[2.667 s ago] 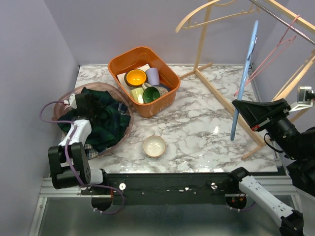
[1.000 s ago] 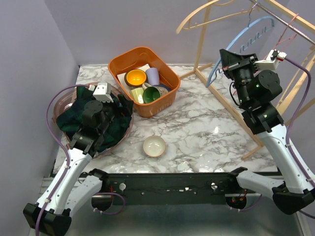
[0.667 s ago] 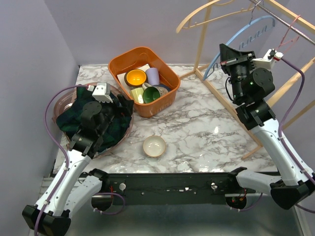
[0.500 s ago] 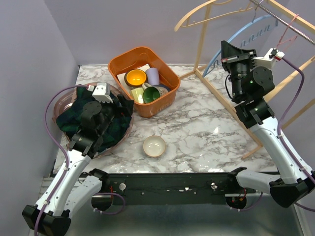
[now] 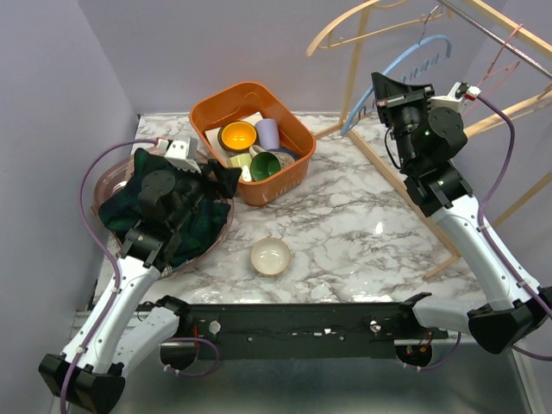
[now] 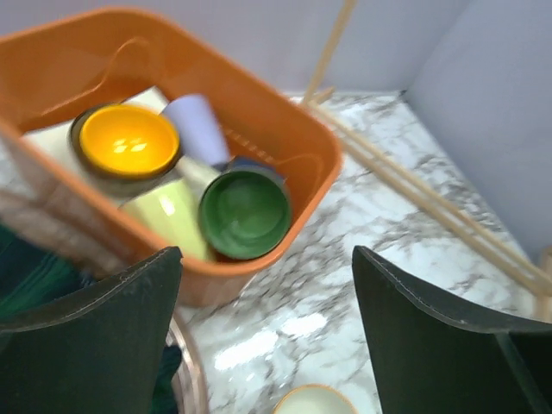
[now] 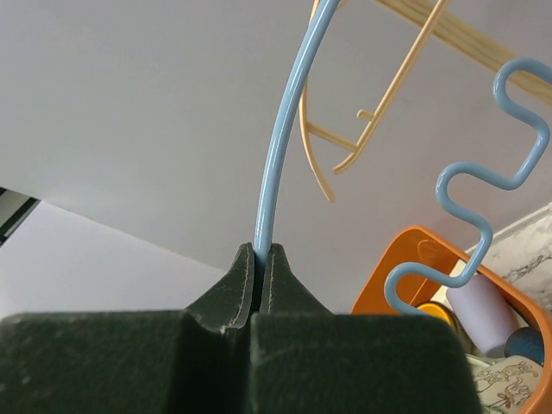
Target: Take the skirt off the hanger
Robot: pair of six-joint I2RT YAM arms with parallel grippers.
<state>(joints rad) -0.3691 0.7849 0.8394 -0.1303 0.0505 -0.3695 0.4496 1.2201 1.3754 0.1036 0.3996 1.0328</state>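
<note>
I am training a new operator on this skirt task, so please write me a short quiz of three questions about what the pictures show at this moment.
1. True or false: the right gripper is shut on the blue hanger.
2. Where does the skirt lie? A. in the pink basket. B. on the blue hanger. C. in the right gripper.
3. Fill in the missing word: the jaws of the left gripper stand ___, with nothing between them.

Key: 1 true; 2 A; 3 open.
</note>
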